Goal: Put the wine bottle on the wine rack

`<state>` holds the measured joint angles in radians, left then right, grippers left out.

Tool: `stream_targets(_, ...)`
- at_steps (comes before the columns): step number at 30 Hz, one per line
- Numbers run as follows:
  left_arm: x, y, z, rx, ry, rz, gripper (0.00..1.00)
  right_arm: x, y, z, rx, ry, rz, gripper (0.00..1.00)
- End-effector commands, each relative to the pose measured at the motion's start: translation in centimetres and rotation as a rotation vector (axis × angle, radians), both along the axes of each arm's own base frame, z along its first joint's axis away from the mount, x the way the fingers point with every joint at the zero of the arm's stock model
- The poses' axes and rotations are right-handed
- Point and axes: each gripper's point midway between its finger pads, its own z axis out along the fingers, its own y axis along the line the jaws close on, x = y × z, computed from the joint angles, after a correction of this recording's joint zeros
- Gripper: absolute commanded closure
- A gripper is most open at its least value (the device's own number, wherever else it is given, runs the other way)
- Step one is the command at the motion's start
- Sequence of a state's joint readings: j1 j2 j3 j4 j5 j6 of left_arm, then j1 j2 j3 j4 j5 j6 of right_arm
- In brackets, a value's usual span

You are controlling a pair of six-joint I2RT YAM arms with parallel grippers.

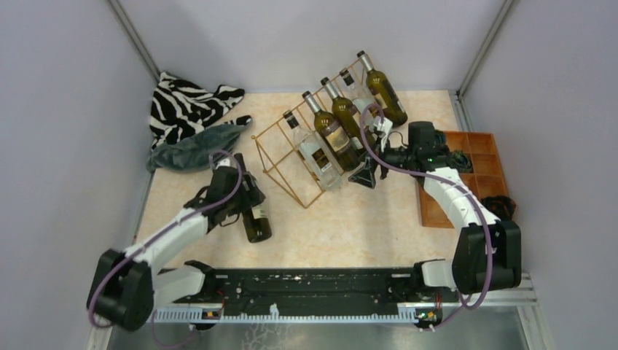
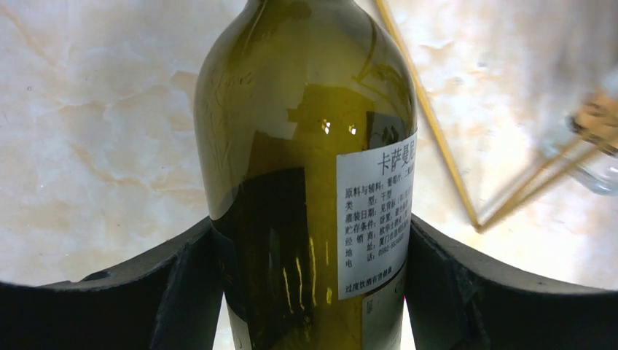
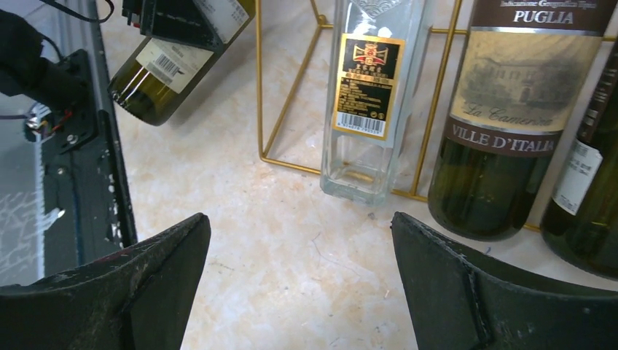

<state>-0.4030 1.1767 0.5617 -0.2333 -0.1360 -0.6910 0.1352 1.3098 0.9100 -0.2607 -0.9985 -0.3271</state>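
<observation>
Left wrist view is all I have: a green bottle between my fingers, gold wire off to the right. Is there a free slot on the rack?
Observer: Yes. In the top view the wine rack is empty at its left end, the end nearest your wine bottle. The other bottles fill the slots further right.
Operator: Is the right arm in the way?
Observer: The right gripper sits at the rack's near edge by the filled slots, not at the empty end.
Operator: Is it holding anything?
Observer: No. Its wrist view shows the fingers apart, with only bare table between them.
</observation>
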Motion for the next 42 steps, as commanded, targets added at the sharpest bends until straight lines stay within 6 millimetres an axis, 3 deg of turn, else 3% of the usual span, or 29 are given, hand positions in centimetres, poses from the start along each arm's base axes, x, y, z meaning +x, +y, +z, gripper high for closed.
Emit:
stream_targets(1, 0.9, -2.2, 5.9, -0.157, -0.271, -0.097, 1.0, -0.9, 1.9, 1.4, 0.087, 0.004, 0.101, 0.07)
stream_targets(4, 0.2, -2.4, 7.6, -0.198, -0.358, -0.129, 1.0, -1.5, 2.9, 1.0, 0.086, 0.019, 0.137, 0.07)
stream_targets(14, -3.1, -5.7, 16.4, -0.41, -0.774, -0.408, 1.0, -4.1, 5.4, 1.1, 0.124, 0.022, 0.268, 0.08)
stream_targets(22, -4.8, -8.3, 21.1, -0.552, -0.908, -0.589, 1.0, -5.8, 6.2, 2.2, 0.188, 0.0, 0.34, 0.08)
stream_targets(27, -4.9, -9.4, 23.8, -0.606, -0.981, -0.61, 1.0, -6.8, 6.8, 3.0, 0.225, 0.01, 0.384, 0.07)
stream_targets(34, -4.2, -12.8, 26.8, -0.6, -1.097, -0.595, 1.0, -7.8, 8.5, 3.4, 0.244, 0.024, 0.391, 0.07)
stream_targets(42, -2.1, -14.6, 28.2, -0.613, -1.172, -0.481, 1.0, -8.1, 9.5, 4.2, 0.295, 0.05, 0.357, 0.02)
